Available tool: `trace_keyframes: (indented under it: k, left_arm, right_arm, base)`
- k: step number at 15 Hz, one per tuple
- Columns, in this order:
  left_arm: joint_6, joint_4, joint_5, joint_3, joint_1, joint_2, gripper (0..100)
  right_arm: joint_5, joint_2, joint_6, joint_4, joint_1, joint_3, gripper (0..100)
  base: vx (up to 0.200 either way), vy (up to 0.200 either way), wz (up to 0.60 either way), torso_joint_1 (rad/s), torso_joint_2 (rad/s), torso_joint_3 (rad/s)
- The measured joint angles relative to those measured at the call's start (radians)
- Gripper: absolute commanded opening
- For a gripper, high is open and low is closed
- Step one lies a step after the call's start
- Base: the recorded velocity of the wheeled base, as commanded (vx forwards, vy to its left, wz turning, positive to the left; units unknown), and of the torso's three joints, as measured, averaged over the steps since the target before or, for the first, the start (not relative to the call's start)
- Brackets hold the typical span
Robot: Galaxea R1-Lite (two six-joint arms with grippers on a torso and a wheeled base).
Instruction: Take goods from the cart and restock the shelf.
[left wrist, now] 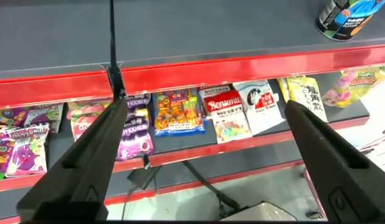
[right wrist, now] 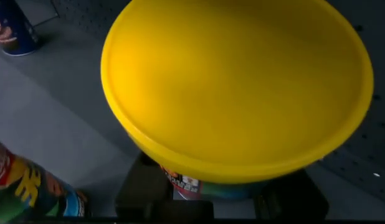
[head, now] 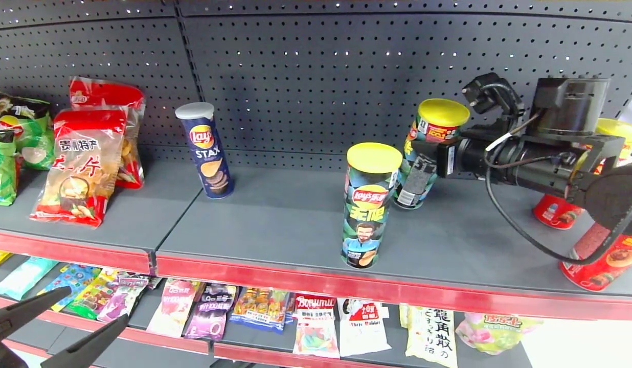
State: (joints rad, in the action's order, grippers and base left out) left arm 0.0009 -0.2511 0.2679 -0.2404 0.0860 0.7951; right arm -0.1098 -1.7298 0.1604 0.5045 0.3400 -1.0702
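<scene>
Here the right gripper point(head: 415, 176) is closed on the body of a yellow-lidded can point(head: 438, 128). One dark finger lies across the label below the lid, and the can is tilted in the jaws over the rear of the shelf point(head: 275, 220). Whether its base touches the shelf board cannot be told. In the right wrist view the can's lid point(right wrist: 236, 81) spreads directly over the right gripper point(right wrist: 220, 199), whose dark fingers point(right wrist: 149, 193) flank the can body beneath the rim.

Just beside these jaws, toward the shelf's red front edge, a front can point(head: 369, 204) with the same yellow lid stands upright, apart from the held one. Well off to the jaws' far side stands a blue can point(head: 206, 151) with a grey lid, and beyond it lean red snack bags point(head: 81, 163). Behind the right arm stand red cans point(head: 556, 212).

The left gripper point(head: 58, 327) hangs below the shelf's front edge, jaws spread wide and holding nothing. In the left wrist view its two black fingers point(left wrist: 86, 168) frame the lower tier. Sachets on the lower tier are seen between the fingers, the red edge point(left wrist: 242, 65) lies beyond the tips, and the front can's base point(left wrist: 351, 15) sits past the other finger.
</scene>
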Motion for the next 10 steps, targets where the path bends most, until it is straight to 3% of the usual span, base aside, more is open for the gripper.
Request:
trace_keyframes:
  k: [10]
  left_arm:
    - [0.005, 0.0, 0.003, 0.001, 0.001, 0.004, 100]
  right_arm:
    - [0.0, -0.114, 0.0, 0.0, 0.072, -0.083, 0]
  base:
    - [0.0, 0.0, 0.0, 0.0, 0.0, 0.0]
